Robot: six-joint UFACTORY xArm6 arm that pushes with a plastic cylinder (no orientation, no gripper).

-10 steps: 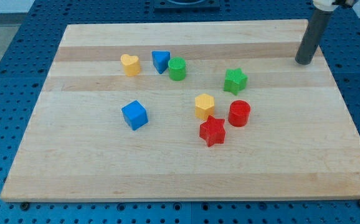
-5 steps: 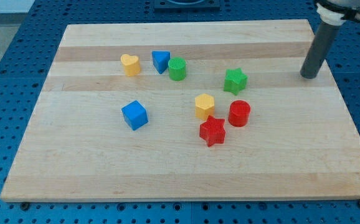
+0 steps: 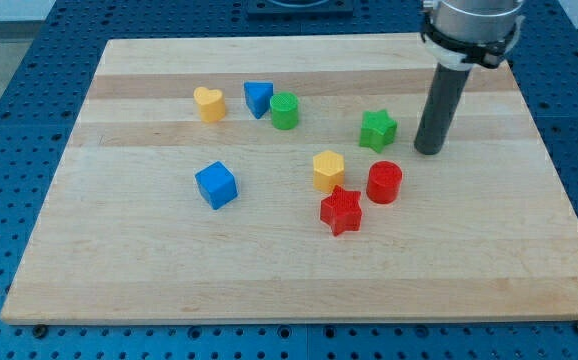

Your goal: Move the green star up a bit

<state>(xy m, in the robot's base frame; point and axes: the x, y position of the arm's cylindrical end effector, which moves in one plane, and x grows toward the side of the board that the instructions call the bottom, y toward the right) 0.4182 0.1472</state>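
Note:
The green star [image 3: 377, 130] lies on the wooden board [image 3: 169, 260], right of the middle. My tip [image 3: 428, 151] rests on the board just right of the star and slightly below it, a small gap apart. The red cylinder [image 3: 384, 183] lies below the star, left of and below my tip.
A yellow hexagon [image 3: 328, 170] and a red star [image 3: 341, 210] sit left of the red cylinder. A green cylinder [image 3: 285, 110], a blue triangular block [image 3: 258, 98] and a yellow heart [image 3: 208, 103] stand in a row at upper left. A blue cube [image 3: 216, 185] lies at left.
My tip has moved from the board's upper right corner down and to the left, ending close beside the green star. No block has moved.

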